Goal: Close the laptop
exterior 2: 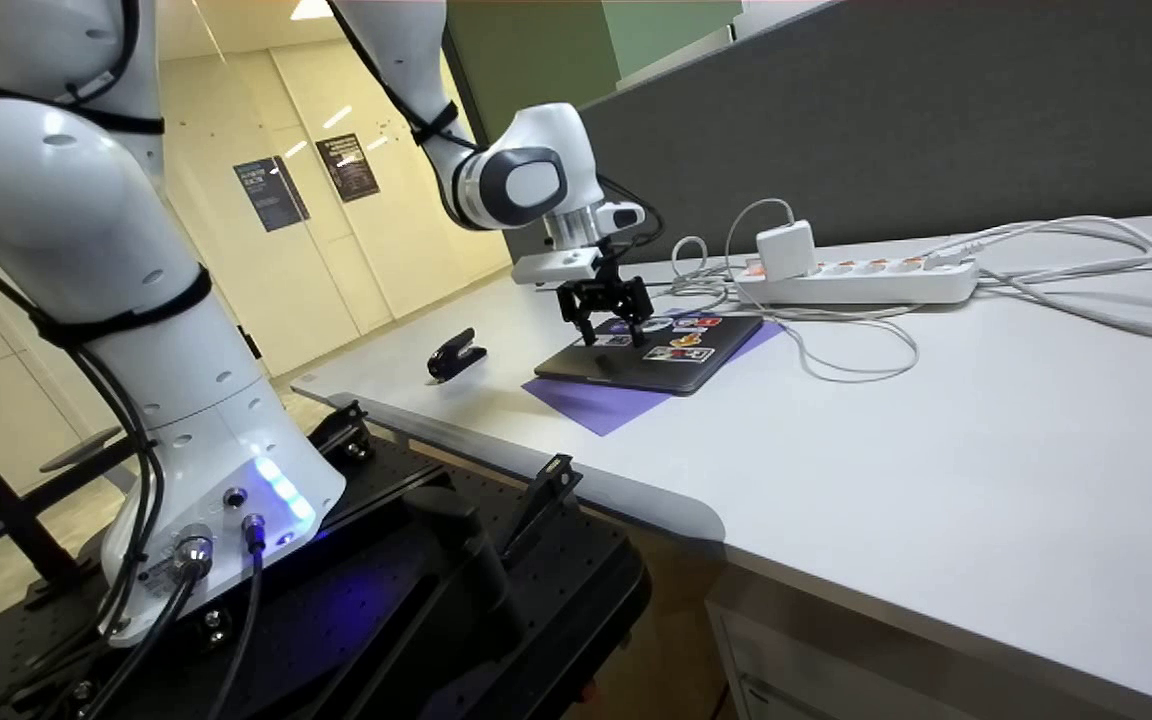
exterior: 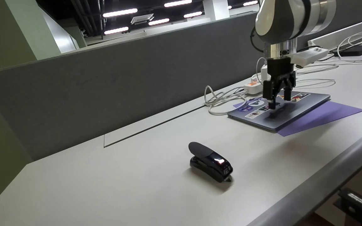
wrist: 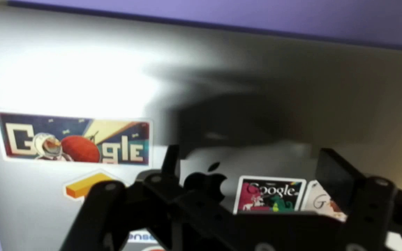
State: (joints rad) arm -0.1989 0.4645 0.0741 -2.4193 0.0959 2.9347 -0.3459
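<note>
With its two fingers (wrist: 339, 181) standing apart and nothing between them, the gripper (exterior 2: 612, 338) is hovering just above the laptop (exterior: 294, 110), whose lid (wrist: 204, 118) is lying flat, apparently closed. Closing is looking all but finished, so doing it well is probably calling for only a light, square press on the metal directly below the gripper, if any edge over the purple sheet (exterior 2: 598, 404) is gaping. After that, rising straight up would be sparing the stickers (wrist: 73, 139) underneath from a scrape.
</note>
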